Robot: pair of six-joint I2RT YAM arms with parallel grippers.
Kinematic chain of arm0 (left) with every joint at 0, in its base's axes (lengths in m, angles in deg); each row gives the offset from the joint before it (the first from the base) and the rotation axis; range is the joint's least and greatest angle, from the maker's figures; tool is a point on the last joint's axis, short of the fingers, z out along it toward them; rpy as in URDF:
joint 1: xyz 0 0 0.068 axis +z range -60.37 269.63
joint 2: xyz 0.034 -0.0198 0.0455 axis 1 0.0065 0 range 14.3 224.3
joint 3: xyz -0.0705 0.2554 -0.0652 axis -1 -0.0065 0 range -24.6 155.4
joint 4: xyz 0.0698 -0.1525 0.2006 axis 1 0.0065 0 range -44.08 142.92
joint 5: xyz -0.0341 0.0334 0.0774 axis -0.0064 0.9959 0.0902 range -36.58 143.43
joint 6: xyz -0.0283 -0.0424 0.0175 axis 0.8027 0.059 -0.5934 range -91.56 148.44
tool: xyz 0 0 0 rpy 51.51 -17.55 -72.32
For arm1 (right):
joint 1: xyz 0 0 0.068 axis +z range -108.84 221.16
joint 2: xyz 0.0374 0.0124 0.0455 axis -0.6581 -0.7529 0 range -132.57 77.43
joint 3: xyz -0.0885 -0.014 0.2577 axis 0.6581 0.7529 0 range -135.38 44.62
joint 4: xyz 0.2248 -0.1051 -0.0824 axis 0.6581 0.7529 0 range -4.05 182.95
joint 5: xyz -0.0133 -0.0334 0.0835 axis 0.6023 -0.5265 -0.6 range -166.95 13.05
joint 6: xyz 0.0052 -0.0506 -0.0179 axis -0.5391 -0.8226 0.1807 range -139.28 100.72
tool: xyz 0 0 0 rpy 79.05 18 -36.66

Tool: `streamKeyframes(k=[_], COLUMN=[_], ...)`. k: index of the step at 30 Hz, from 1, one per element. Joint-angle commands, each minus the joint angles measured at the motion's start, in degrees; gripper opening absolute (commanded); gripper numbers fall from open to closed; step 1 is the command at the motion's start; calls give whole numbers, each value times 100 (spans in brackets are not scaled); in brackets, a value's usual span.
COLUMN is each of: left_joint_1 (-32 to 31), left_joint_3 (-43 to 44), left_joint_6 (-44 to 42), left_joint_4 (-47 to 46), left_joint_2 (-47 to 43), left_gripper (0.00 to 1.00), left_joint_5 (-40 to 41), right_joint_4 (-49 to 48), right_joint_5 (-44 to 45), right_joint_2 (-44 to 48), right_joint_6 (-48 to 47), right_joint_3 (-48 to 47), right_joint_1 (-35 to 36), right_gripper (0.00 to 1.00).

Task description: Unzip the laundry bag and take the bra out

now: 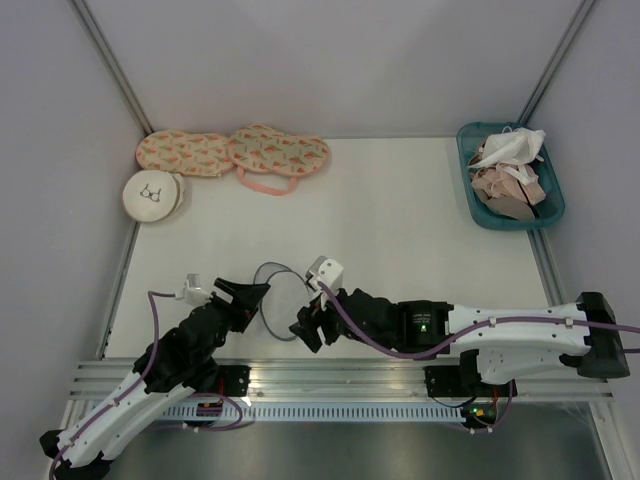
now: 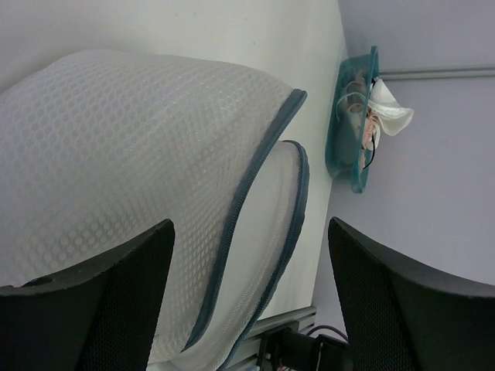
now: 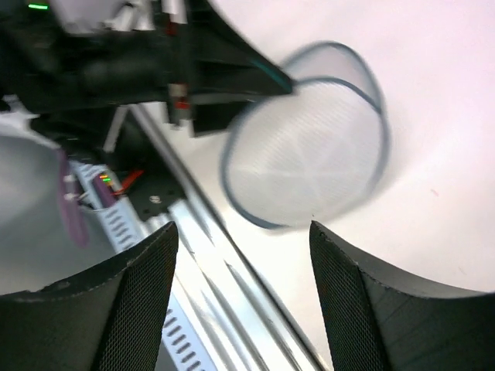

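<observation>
- Lying at the lower middle of the top view, near the table's near edge, is the laundry bag (image 1: 278,300), between the two grippers.
- White mesh, dark grey-blue zipper rim. In the left wrist view the bag (image 2: 139,154) fills the left half of the frame, with its two rim halves parted and the mouth gaping.
- The right wrist view is blurred. The bag (image 3: 309,170) sits upper centre, one flap raised above the other.
- The left gripper (image 1: 258,297) is at the bag's left rim, jaws spread wide, nothing clamped. In its own view (image 2: 249,232) the mesh passes behind the finger at lower left; I can't tell if it touches.
- The right gripper (image 1: 305,330) is at the bag's lower right rim. Its jaws are wide apart (image 3: 241,232) and hold nothing; the bag is beyond the tips.
- The bra (image 1: 512,148) looks to be the white soft piece on top of the pink and beige garments in the teal basket (image 1: 472,180), upper right, well apart from the bag. In the left wrist view it hangs over the basket rim (image 2: 344,147).
- Two pink patterned cases (image 1: 235,153) lie side by side at the upper left.
- A cream round pouch (image 1: 152,195) with a bra drawing is just below them.
- White table (image 1: 400,230).
</observation>
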Motion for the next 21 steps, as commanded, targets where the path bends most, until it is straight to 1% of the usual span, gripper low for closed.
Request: streamKeyframes(k=[1, 2, 4, 5, 6, 7, 8, 10, 11, 14, 17, 21], left_joint_1=[24, 24, 24, 24, 24, 24, 24, 24, 24, 24, 24, 24], left_joint_3=[198, 225, 347, 391, 470, 532, 585, 787, 848, 1112, 1376, 1683], left_joint_6=[-643, -931, -1223, -1520, -1680, -1812, -2048, -2391, -2498, -2929, -3202, -3360], left_joint_4=[-196, -240, -327, -398, -433, -460, -460, -469, -469, -451, -442, -434], left_joint_2=[-361, -361, -361, -361, -361, -361, -361, -361, -361, -344, -344, -326], left_gripper=[84, 84, 85, 85, 86, 86, 87, 88, 88, 90, 94, 96], left_joint_5=[-246, -421, -615, -842, -975, -1072, -1239, -1380, -1477, -1670, -1794, -1987], right_joint_4=[1142, 1248, 1293, 1258, 1249, 1266, 1266, 1258, 1327, 1607, 1934, 2154], right_joint_5=[1561, 1814, 2001, 2097, 2290, 2396, 2475, 2511, 2511, 2388, 2292, 2291], right_joint_2=[296, 410, 857, 1059, 1505, 1753, 2278, 2773, 3210, 3740, 3830, 3514], right_joint_6=[905, 1037, 1424, 1530, 1783, 1873, 1969, 2023, 2040, 2023, 2120, 2207], right_joint_3=[229, 317, 615, 738, 992, 1107, 1222, 1521, 1591, 1689, 1531, 1267], right_joint_1=[8, 17, 17, 8, 17, 17, 17, 8, 8, 17, 8, 17], right_gripper=[74, 75, 78, 80, 84, 89, 98, 98, 98, 98, 98, 98])
